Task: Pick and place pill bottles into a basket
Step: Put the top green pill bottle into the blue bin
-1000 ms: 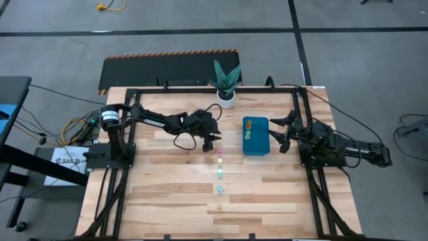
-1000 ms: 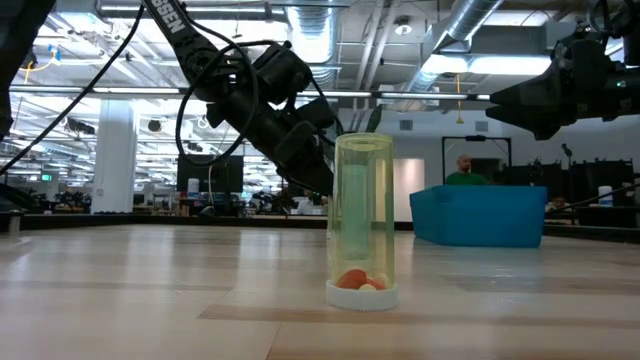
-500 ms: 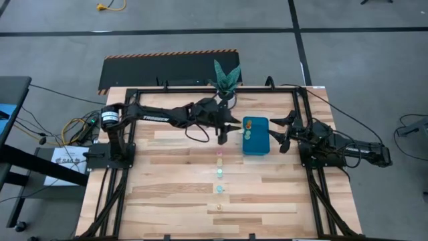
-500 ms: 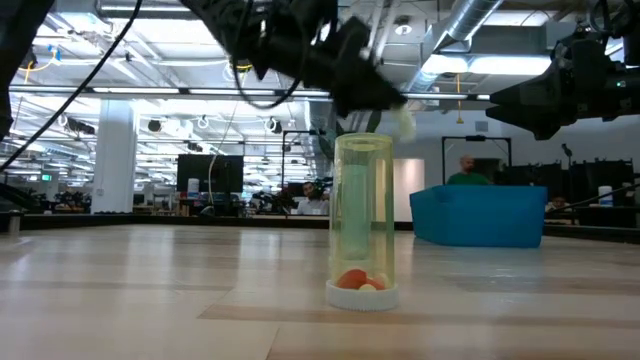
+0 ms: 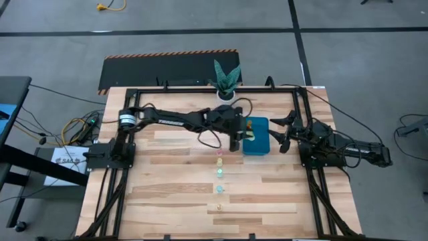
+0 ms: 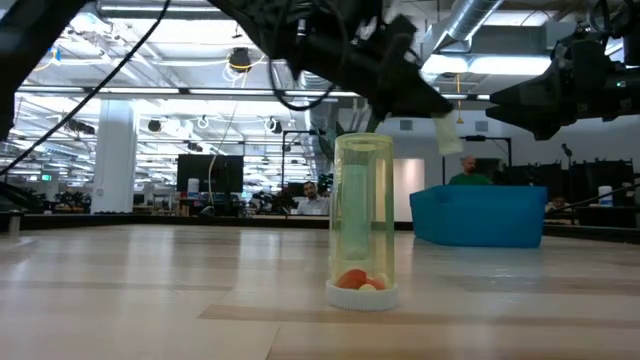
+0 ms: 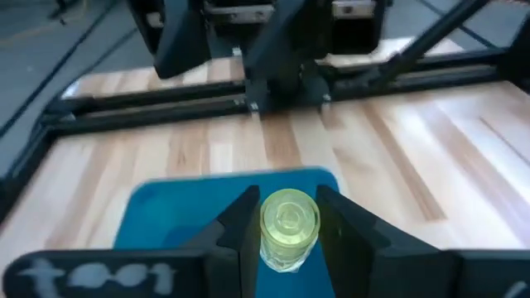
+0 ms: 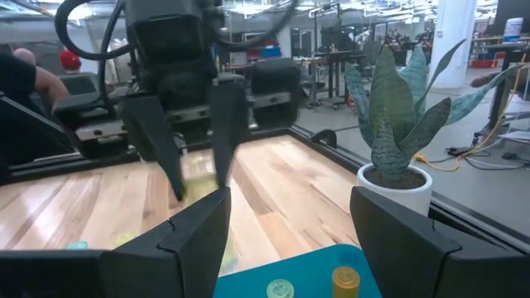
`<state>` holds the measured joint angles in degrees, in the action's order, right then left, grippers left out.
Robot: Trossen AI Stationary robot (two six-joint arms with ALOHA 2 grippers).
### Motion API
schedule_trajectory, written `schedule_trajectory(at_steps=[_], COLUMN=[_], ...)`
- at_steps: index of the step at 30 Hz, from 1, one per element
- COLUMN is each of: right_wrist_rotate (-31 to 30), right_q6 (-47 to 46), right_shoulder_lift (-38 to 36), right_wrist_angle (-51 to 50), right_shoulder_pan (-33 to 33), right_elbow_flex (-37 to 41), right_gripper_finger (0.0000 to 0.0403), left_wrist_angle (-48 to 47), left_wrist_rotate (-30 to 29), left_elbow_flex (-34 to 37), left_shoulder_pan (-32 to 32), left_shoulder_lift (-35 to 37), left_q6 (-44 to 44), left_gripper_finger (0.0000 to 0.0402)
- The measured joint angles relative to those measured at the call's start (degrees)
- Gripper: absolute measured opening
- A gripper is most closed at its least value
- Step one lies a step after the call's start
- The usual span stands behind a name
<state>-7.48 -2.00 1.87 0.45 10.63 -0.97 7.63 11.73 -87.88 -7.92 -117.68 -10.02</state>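
My left gripper [image 5: 239, 138] is shut on a small yellow pill bottle [image 7: 289, 228], raised over the left edge of the teal-blue basket [image 5: 257, 144]. The basket holds two bottles [image 8: 280, 288], one of them orange [image 8: 345, 280]. Several more bottles stand in a row on the table, from pink [image 5: 219, 152] to pale [image 5: 219, 207]; the nearest [image 6: 362, 220] stands on its white cap. My right gripper [image 5: 281, 134] is open and empty just right of the basket. My left gripper pinches the yellow bottle's round side wall [image 7: 267, 233] between its two fingers [image 7: 243, 225]. The fingers slant down from the table's left. The bottle [image 6: 443, 135] sticks out below the fingertips, tilted and lifted clear above the basket.
A white pot with a green plant [image 5: 226, 94] stands at the table's far edge behind the basket. Black frame rails [image 5: 200, 90] run round the table. Bare wood lies left and right of the bottle row.
My left gripper, shut on the yellow bottle, has risen and gone toward the table's right edge, from beside the far end of the bottle row to above the basket's left edge. The bottle is carried along, clear of the table.
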Motion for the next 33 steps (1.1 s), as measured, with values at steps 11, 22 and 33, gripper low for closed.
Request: schedule_trajectory(at_steps=[11, 22, 33], right_wrist_rotate=[-0.01, -0.01, -0.01], right_q6=[0.0, 0.0, 0.02], right_shoulder_lift=[0.0, 0.0, 0.0], right_wrist_angle=[-0.02, -0.02, -0.02], right_shoulder_pan=[-0.04, -0.04, -0.05], right_elbow_flex=[0.0, 0.0, 0.0], right_gripper_finger=[0.0244, 0.0244, 0.0244], left_wrist_angle=[-9.44, -11.38, -9.18], left_wrist_rotate=[0.13, -1.97, -2.96], left_elbow_flex=[-8.43, -8.41, -8.37], left_shoulder_pan=[0.07, 0.04, 0.08], left_shoulder_lift=[-8.21, -9.31, -12.81], left_q6=[-0.2, 0.98, 5.24], left_gripper_finger=[0.0088, 0.0088, 0.0087])
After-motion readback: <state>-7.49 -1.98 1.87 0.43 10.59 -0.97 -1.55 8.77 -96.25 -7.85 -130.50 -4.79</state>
